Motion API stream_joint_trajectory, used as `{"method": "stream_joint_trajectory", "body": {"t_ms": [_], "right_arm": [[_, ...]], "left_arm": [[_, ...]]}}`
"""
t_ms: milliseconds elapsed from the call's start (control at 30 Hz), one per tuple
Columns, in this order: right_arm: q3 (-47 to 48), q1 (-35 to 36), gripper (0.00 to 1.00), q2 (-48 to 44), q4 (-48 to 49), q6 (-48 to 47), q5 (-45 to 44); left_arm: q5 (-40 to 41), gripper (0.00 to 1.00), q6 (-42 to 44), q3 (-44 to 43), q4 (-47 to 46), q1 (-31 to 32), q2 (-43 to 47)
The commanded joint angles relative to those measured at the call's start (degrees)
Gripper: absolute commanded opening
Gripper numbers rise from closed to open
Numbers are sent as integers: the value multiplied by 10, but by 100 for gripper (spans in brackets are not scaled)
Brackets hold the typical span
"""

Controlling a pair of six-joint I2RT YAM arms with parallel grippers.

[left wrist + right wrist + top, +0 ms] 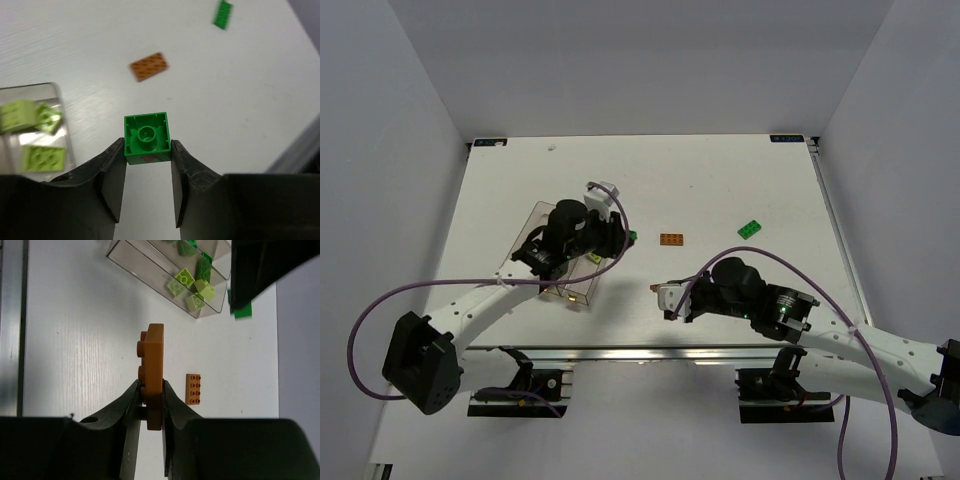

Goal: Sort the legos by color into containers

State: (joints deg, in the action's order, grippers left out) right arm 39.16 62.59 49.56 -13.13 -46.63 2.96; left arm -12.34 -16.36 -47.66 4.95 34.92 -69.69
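My left gripper [147, 146] is shut on a dark green lego [146, 137], gripped at its fingertips above the table, just right of the clear containers [532, 226]. Lime legos [31, 125] lie in the nearest bin [50, 86]. My right gripper [150, 390] is shut on an orange-brown flat lego [152, 365], held on edge above the table. In the top view the right gripper [658, 290] is at front centre and the left gripper [625, 238] sits further back. An orange-brown lego [671, 239] and a dark green flat lego [752, 228] lie loose on the table.
In the right wrist view the containers [145, 262] show lime legos [192, 287] in one bin and dark green legos [200, 265] in the one behind. The left arm [265, 265] hangs beside them. White walls enclose the table.
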Motion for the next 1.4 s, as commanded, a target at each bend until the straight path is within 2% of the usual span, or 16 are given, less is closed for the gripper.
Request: {"method": "stream_joint_trajectory", "body": {"t_ms": [0,67,200,400,633,733,767,833,933,1033,1067,1100,1167,1367], "right_arm": [[0,-6,3,-4,16,34,-20],[-11,-7,3,0,25,36,-27],[-26,-7,3,10,35,36,-52],[-28,-6,3,27,21,38,-47],[-26,-6,4,29,13,48,-40],[-26,-6,4,33,13,49,-44],[-26,-7,4,34,13,49,-45],[-24,-7,4,35,13,50,-47],[-25,-7,4,37,13,51,-49],[-25,-6,4,38,13,51,-52],[-25,-6,4,38,12,52,-52],[-25,-6,4,39,13,53,-54],[-25,-6,5,41,13,54,-58],[-20,-7,4,60,16,59,-67]], "left_arm": [[113,0,4,-24,67,-34,10],[151,0,6,-34,84,-64,1],[152,0,-3,-35,83,-132,-30],[201,0,11,-43,97,-166,-70],[252,0,26,-38,104,-174,-82],[271,8,34,-40,108,-175,-89],[274,17,36,-40,109,-175,-95],[275,27,37,-42,111,-176,-106],[283,34,37,-48,120,-176,-119],[285,44,36,-50,121,-176,-124],[286,49,35,-50,123,-176,-121],[287,58,35,-49,123,-175,-118],[286,67,36,-48,122,-176,-105],[254,73,33,-39,105,-175,-57]]}}
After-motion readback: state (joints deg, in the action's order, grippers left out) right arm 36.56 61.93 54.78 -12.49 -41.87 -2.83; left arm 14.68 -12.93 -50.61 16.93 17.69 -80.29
